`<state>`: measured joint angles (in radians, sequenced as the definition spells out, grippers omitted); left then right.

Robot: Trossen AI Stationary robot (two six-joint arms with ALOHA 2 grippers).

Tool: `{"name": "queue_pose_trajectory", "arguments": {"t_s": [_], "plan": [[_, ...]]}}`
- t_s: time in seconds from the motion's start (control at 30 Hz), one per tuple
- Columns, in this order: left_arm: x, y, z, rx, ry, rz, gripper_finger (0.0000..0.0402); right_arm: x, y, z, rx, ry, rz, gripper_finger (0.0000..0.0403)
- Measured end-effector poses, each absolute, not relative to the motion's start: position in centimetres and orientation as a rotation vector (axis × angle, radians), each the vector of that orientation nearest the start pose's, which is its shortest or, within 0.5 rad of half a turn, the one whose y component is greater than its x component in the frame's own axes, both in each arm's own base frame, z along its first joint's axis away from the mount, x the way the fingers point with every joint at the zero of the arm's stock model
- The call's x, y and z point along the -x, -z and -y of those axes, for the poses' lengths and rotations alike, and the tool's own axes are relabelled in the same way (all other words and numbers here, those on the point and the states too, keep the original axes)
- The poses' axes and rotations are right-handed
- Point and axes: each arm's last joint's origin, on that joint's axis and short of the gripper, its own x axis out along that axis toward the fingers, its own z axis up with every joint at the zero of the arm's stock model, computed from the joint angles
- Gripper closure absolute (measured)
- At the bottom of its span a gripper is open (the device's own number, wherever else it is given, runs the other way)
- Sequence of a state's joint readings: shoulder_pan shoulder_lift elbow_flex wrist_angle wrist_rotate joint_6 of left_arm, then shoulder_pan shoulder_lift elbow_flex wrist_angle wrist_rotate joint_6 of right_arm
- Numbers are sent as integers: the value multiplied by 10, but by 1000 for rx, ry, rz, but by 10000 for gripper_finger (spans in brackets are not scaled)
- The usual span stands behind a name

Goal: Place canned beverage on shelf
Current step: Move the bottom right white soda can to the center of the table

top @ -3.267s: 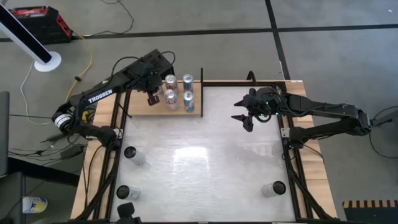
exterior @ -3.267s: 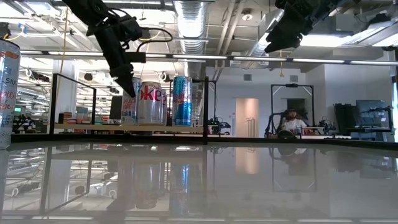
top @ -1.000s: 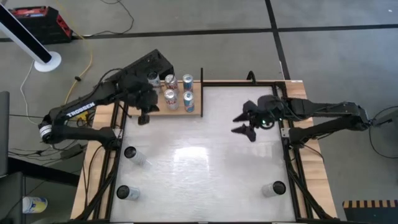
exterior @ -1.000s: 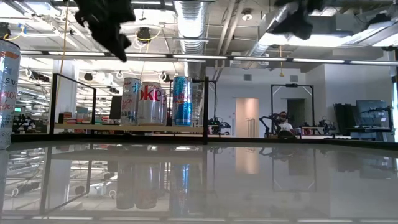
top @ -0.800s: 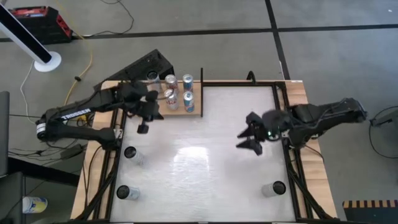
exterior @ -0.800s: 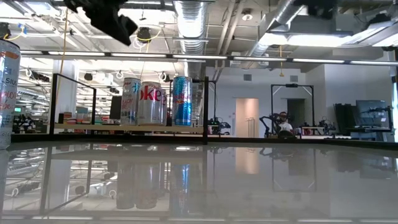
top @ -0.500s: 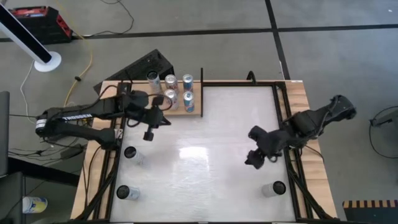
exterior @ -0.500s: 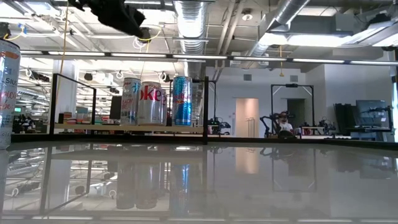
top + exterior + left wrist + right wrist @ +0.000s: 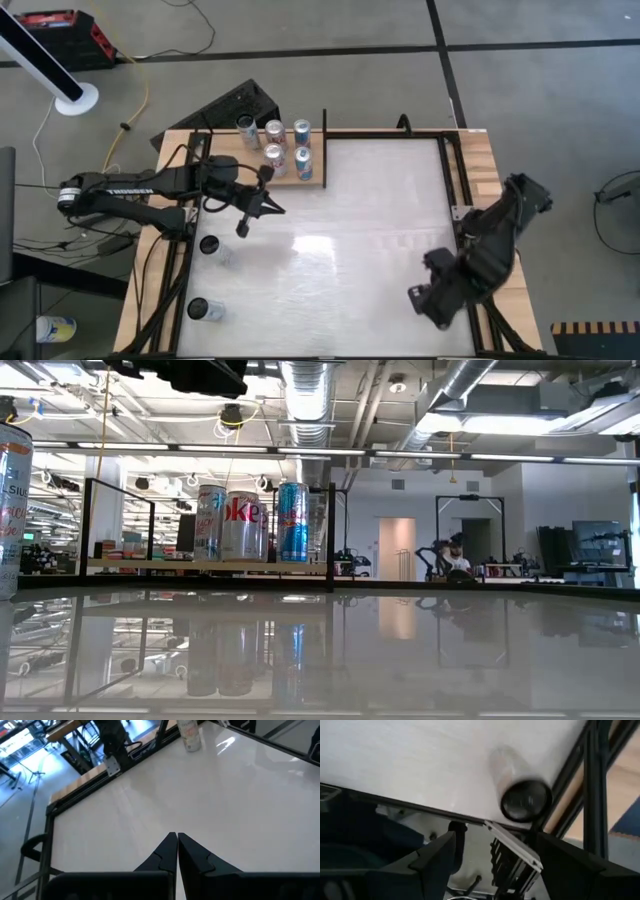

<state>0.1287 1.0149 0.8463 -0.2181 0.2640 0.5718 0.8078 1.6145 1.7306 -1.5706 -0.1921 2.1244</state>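
five cans point(image 9: 286, 146) are standing on the shelf point(image 9: 318, 181); three are waiting on the table. left gripper point(image 9: 176, 841) is hanging closed, empty; right gripper point(image 9: 492, 845) is gaping over a can point(image 9: 520, 787), empty.

Five cans point(image 9: 284, 148) on shelf point(image 9: 228, 176), seemingly upright.

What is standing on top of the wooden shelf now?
Five cans stand upright on the shelf: three in the back row and two in front. The low view shows only three, since they overlap.
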Motion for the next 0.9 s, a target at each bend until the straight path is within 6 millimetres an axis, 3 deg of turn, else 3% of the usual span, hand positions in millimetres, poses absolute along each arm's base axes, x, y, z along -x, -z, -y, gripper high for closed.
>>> {"name": "queue_pose_trajectory", "arguments": {"t_s": [0.3, 0.57, 0.9], "plan": [[-220, -310, -21, -495, 242, -324, 402, -167, -343, -232, -1102, 1026, -1464, 77], [-220, -310, -21, -471, 240, -325, 402, -163, -319, -227, -990, 1069, -1393, 32], [-220, -310, -21, -455, 236, -323, 402, -161, -292, -225, -940, 1139, -1413, 28]]}}
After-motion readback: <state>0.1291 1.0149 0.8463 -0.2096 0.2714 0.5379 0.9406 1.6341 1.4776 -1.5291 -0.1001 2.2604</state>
